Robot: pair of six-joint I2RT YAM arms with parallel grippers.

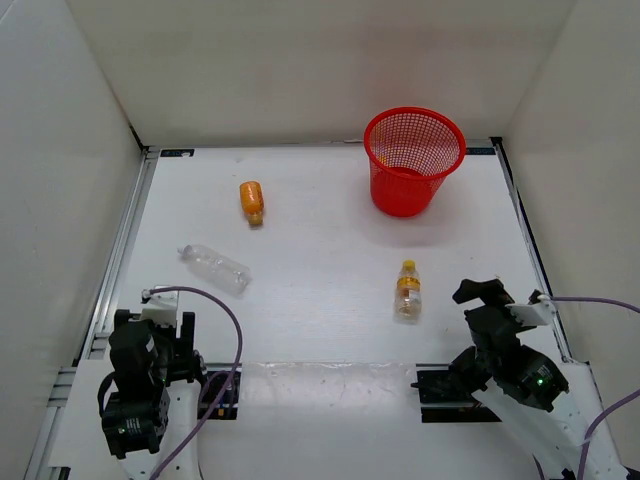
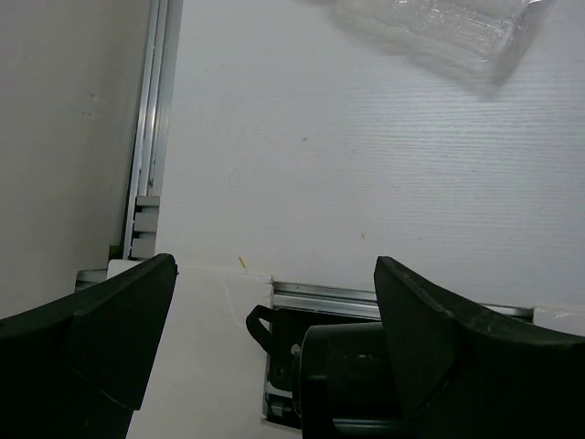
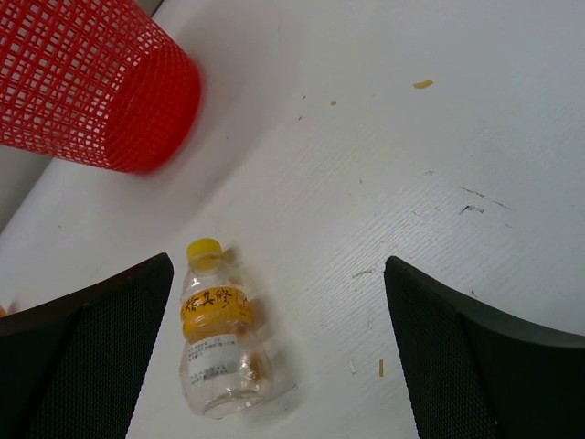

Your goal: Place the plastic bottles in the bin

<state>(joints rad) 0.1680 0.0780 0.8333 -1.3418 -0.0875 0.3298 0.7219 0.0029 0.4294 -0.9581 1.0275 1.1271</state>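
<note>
Not started: orange bottle (image 1: 251, 202), clear bottle (image 1: 214, 268), yellow-capped bottle (image 1: 407, 291) all outside red mesh bin (image 1: 413, 160). Left gripper (image 2: 274, 279), right gripper (image 3: 279, 274) spread wide, empty.

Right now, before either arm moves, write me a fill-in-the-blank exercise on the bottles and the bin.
1. The red bin holds ____ bottles.
2. The labelled bottle in front of the right tool has a ____ cap.
3. The colourless bottle lies on its ____.
4. In the top view, the orange bottle lies to the ____ of the red bin.

Missing words: zero; yellow; side; left.
</note>
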